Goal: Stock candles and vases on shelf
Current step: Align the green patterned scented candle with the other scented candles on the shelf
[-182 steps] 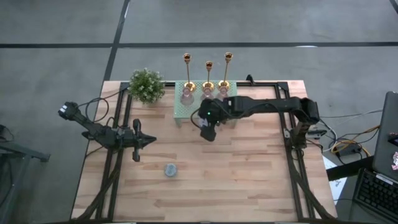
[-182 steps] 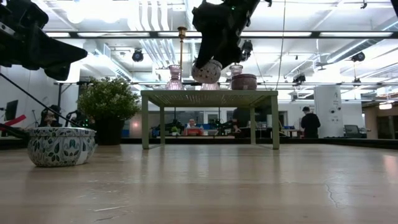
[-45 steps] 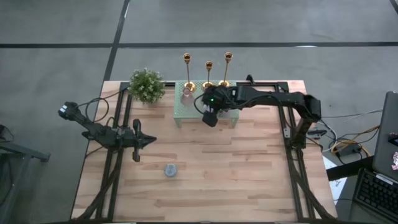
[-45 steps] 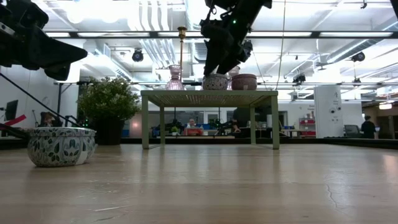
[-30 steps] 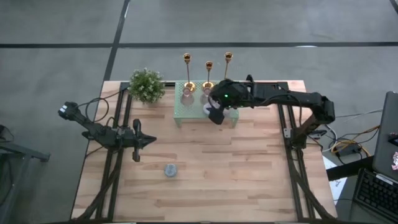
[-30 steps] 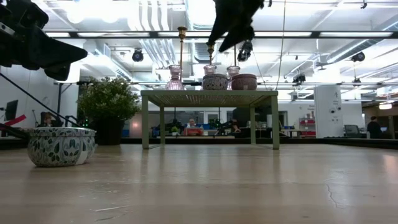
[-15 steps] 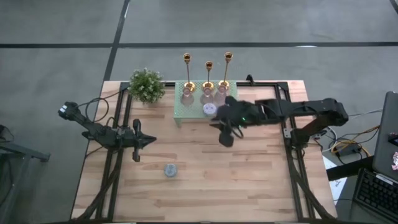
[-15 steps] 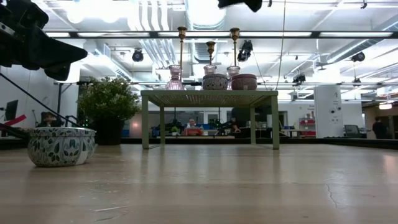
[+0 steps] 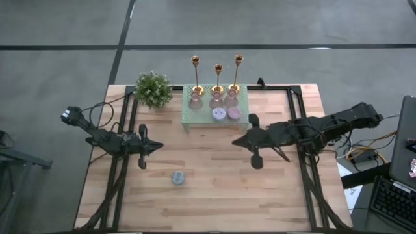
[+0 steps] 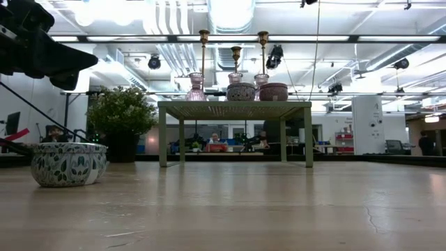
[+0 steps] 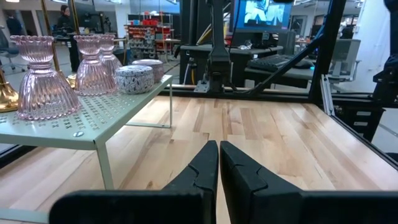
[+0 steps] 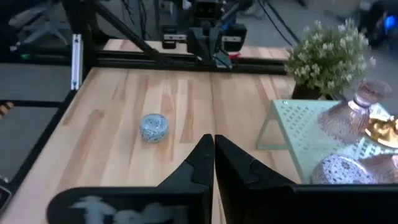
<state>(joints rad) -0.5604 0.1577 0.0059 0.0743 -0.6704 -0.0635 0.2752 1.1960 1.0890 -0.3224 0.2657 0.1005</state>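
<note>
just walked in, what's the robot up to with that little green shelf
The robot is stocking the mint-green shelf. Three pink glass vases and two candles already sit on it. The right gripper is shut, empty and out over the table beside the shelf. One blue-grey candle sits alone on the table. The left gripper waits shut at the left.

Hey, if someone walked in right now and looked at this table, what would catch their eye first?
Probably the mint-green shelf at the table's far edge, crowded with three pink glass vases, tall gold candlesticks and two patterned candles. Next, the leafy potted plant beside it, and one lone blue-grey candle sitting on bare wood near the front. The left gripper and right gripper hang shut, facing each other mid-table.
</note>
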